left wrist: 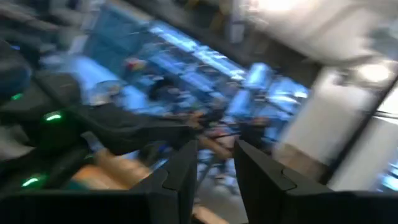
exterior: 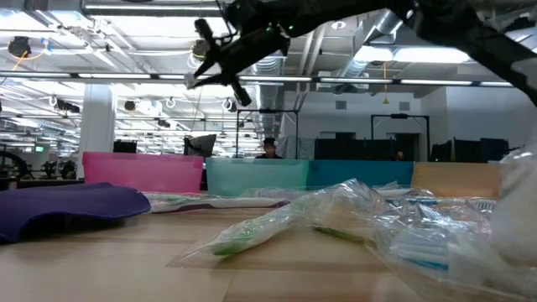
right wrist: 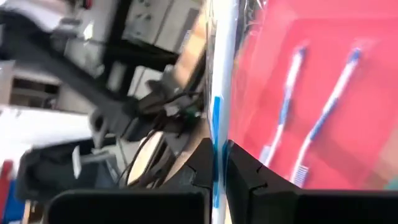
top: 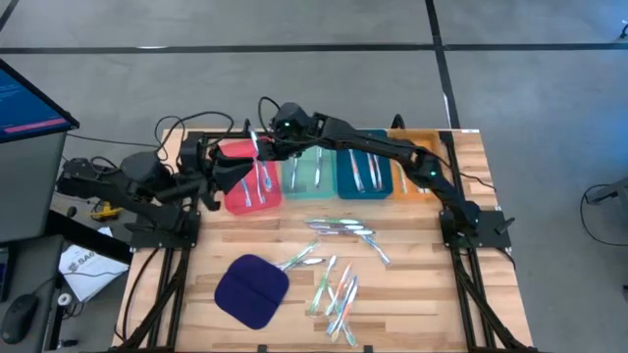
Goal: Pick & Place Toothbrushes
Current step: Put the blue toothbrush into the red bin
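My right gripper [top: 263,139] reaches from the table's right side over the red tray [top: 235,196] and is shut on a white and blue toothbrush [right wrist: 219,68]. Two toothbrushes [right wrist: 283,112] lie flat on that tray's floor beneath it. Others lie in the teal tray [top: 302,181] and the blue tray [top: 345,186]. Several wrapped toothbrushes [top: 339,284] lie loose on the wooden table. My left gripper [left wrist: 214,168] hovers by the red tray's left side, open by a narrow gap, with nothing between its fingers. My right gripper pinches the toothbrush's handle at its blue-marked stretch [right wrist: 216,118] between its two fingers. The fingers slant down from the table's right side. The stick reaches out past the fingertips, lifted clear above the red tray.
An orange tray [top: 412,181] ends the row at the far right. A dark blue cloth pad [top: 252,289] lies near the table's front left. Cables and a monitor [top: 29,108] sit off the table's left edge.
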### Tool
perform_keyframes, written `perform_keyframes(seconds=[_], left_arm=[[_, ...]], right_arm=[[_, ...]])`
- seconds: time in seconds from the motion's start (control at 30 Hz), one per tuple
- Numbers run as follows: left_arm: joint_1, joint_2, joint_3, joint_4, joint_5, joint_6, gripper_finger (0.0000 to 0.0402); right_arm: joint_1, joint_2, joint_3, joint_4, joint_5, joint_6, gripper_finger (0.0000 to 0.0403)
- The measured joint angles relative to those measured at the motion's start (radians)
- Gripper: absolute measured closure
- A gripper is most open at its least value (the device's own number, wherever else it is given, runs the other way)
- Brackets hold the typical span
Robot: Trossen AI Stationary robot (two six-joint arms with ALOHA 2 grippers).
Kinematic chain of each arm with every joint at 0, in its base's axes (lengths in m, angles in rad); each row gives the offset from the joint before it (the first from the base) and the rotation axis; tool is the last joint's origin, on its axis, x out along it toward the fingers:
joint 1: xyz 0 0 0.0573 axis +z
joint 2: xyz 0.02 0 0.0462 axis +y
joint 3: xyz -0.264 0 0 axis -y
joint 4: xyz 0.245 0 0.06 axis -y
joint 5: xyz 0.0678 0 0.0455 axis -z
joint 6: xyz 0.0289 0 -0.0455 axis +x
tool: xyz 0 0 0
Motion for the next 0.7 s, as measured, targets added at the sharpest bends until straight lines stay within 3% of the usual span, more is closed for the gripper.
perform_keyframes(seconds=[0.13,0.33,0.7], left_arm=[[-0.032,-0.002,0.01,-0.072,-0.091,0.004,0.0317],[-0.106,-0.024,0.01,-0.105,-0.024,-0.022,0.0343],[-0.225,-0.054,0.01,-0.171,0.009,0.022,0.0386]], right_arm=[[0.0,0.06,0.031,0.017,0.014,0.106,0.0393],[0.021,0.091,0.024,-0.123,0.121,0.123,0.0393],[0.088,0.107,0.026,-0.077,0.273,0.207,0.0393]])
